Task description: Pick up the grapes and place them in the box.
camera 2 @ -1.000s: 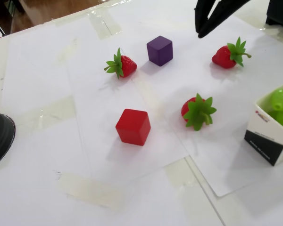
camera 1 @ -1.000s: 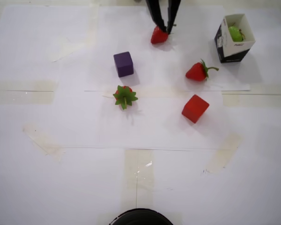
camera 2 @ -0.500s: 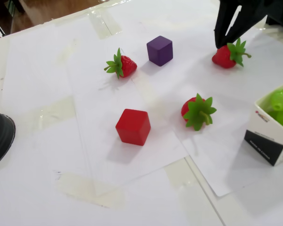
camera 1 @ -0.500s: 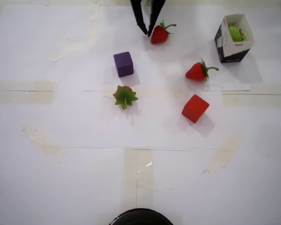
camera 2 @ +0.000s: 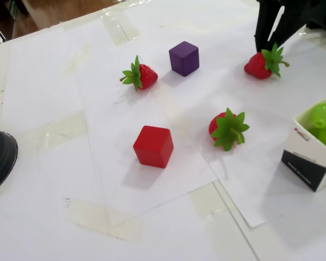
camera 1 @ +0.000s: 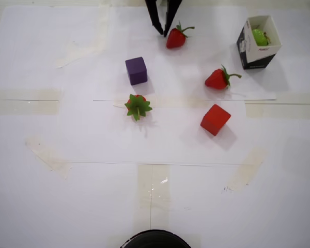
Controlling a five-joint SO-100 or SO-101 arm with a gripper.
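Fingers [camera 1: 157, 27] hang slightly parted and empty beside a strawberry [camera 1: 174, 39], well apart from the box [camera 1: 246, 48]. Both grapes [camera 2: 321, 124] lie inside the box, so the task looks done; next, probably just pulling back.

1. The table [camera 1: 51, 206] is covered with white paper sheets [camera 2: 125, 125] joined by tape.
2. Three strawberries lie on it: one [camera 1: 175, 38] at the overhead view's top, one [camera 1: 218, 78] right of centre, one [camera 1: 138, 106] centre.
3. A purple cube [camera 1: 136, 70] and a red cube [camera 1: 215, 119] sit apart.
4. The box [camera 1: 257, 44] stands top right.
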